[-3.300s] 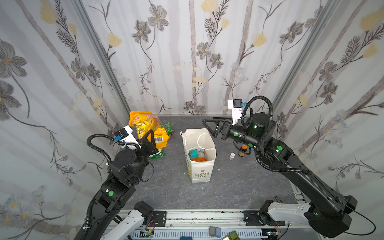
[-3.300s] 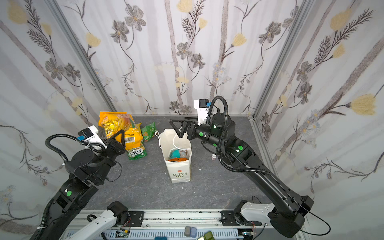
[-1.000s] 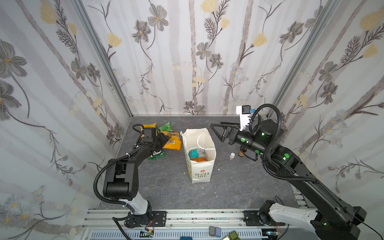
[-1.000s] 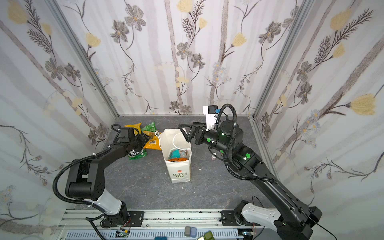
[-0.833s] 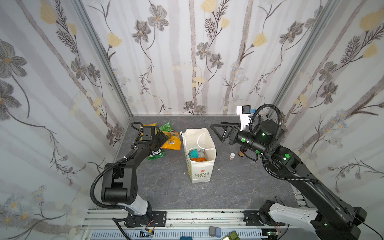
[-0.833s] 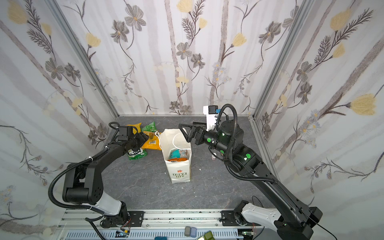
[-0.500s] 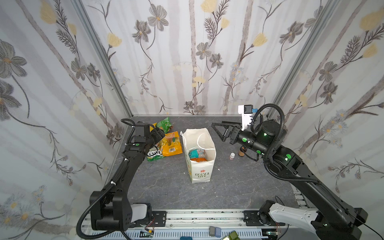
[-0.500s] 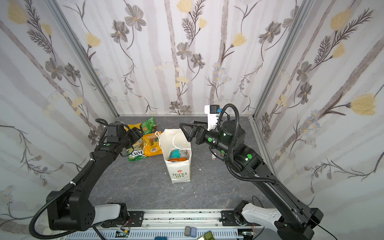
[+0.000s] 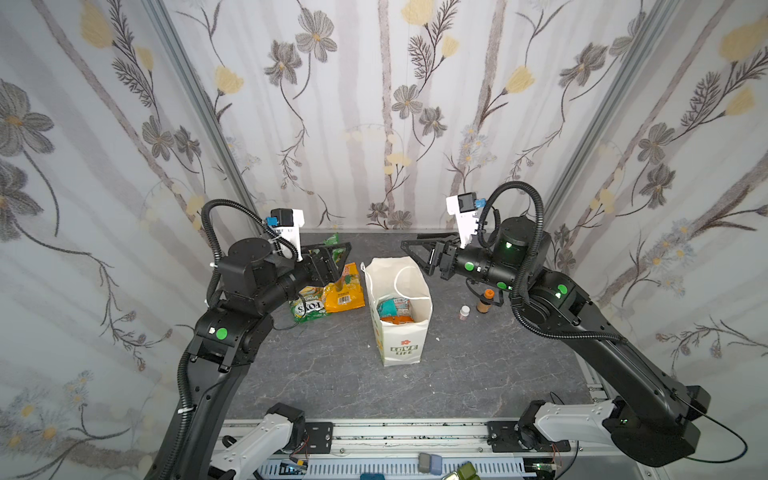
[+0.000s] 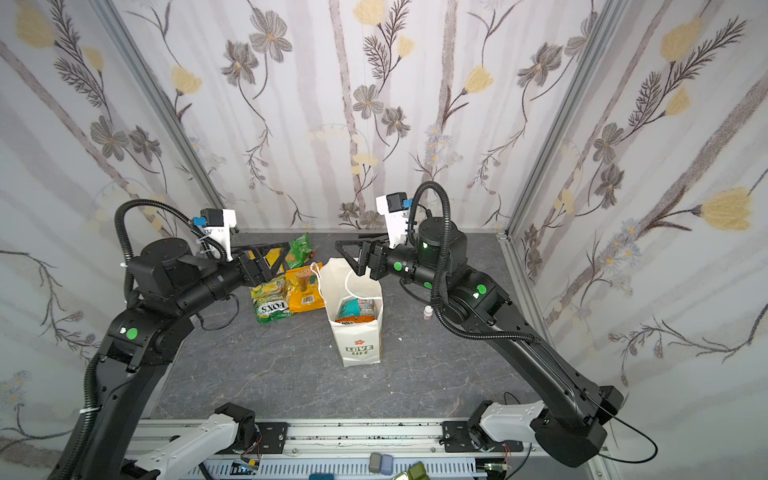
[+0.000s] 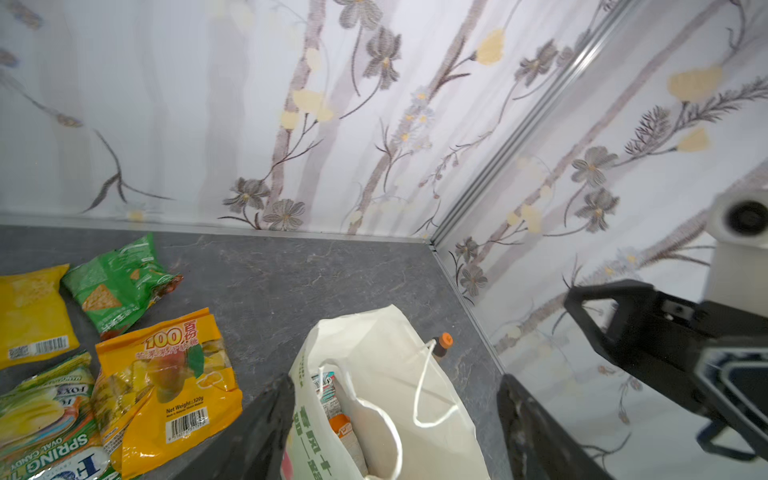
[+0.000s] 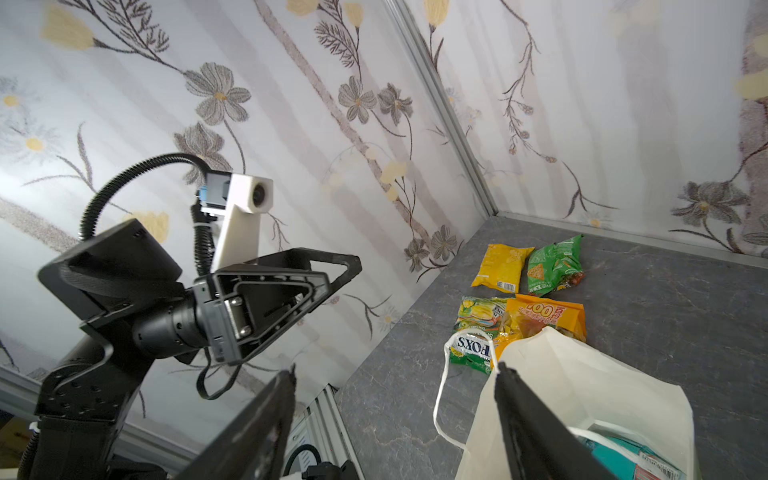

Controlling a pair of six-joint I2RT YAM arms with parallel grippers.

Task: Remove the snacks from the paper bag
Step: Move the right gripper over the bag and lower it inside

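Observation:
The white paper bag (image 9: 401, 349) (image 10: 359, 340) (image 11: 386, 361) (image 12: 582, 386) stands upright mid-table. A teal snack (image 9: 388, 306) (image 10: 353, 308) and an orange-white one (image 9: 395, 319) lie inside it. Left of the bag, the yellow (image 11: 33, 316), green (image 11: 116, 282), orange (image 9: 345, 291) and FOXS (image 9: 309, 307) packets lie on the table. My left gripper (image 9: 343, 266) (image 11: 395, 380) hovers over those packets, facing the bag's mouth, open and empty. Above the bag's far right rim my right gripper (image 9: 413, 257) (image 12: 395, 370) is open, holding nothing.
Two small bottles, an orange-capped one (image 9: 484, 301) and a white one (image 9: 464, 311), stand right of the bag. Flowered walls (image 9: 374, 124) close in the back and both sides. A metal rail (image 9: 395, 432) runs along the front edge.
My left arm has stayed high over the packet pile and swung its open gripper toward the bag. The right gripper stays by the rim, its jaws slightly narrower.

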